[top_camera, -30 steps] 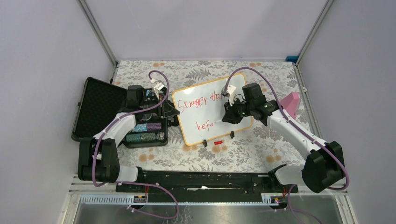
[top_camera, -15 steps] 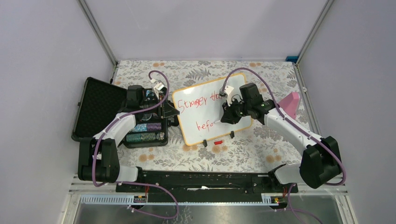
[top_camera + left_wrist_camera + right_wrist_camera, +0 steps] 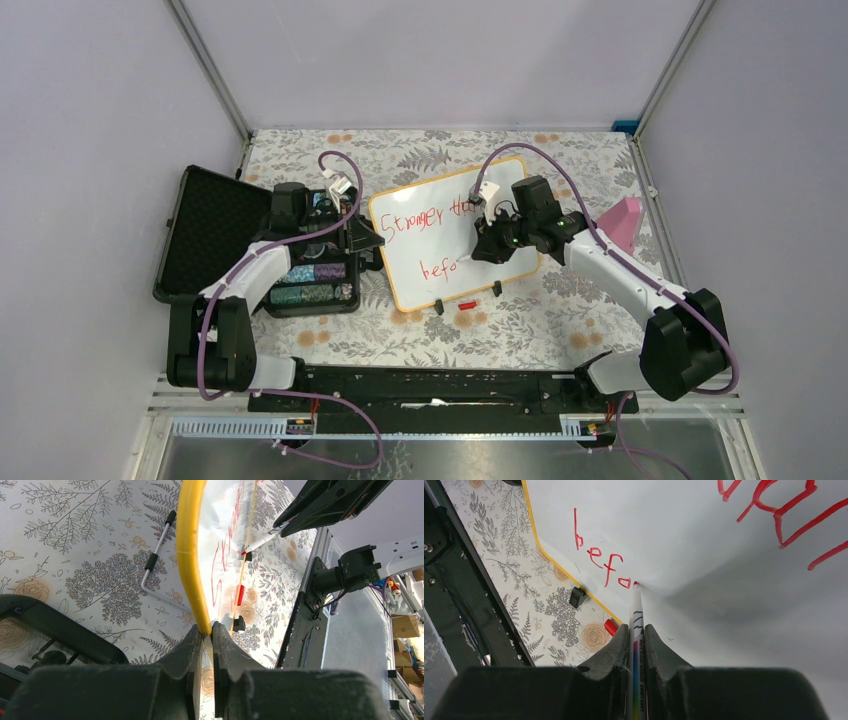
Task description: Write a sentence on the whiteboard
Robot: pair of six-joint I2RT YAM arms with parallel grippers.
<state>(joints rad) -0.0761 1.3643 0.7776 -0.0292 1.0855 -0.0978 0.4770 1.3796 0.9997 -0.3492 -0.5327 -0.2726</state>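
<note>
Right arm (image 3: 620,275) has swung a bit left vs a sec ago, its hand w/ it, so the pen end now sits further left on the lower line; left arm (image 3: 250,275) hasn't budged. Table (image 3: 350,150) w/ floral cover carries it all. Whiteboard (image 3: 440,235) lies mid-table, turned a little, between the open black case (image 3: 215,240) on the left and a pink item (image 3: 627,222) on the right, its two black clip feet (image 3: 439,307) on the near edge. Left hand (image 3: 207,627) is closed tight on the board's left frame edge, steadying it. Right hand (image 3: 636,630) is over the board's right half, jaws pinched on the marker (image 3: 636,610), tip down on the white surface just right of the last letter. Red cap (image 3: 466,304) lies on the table just beside the near edge, between the feet. Writing so far, in red: top line "Stronger" + a 2nd word partly hidden under the right hand (starts "th"), lower line "befo". Judging by that, approx. most of the sentence is done; prob. a couple of letters left to finish the last word, then lift off.
</note>
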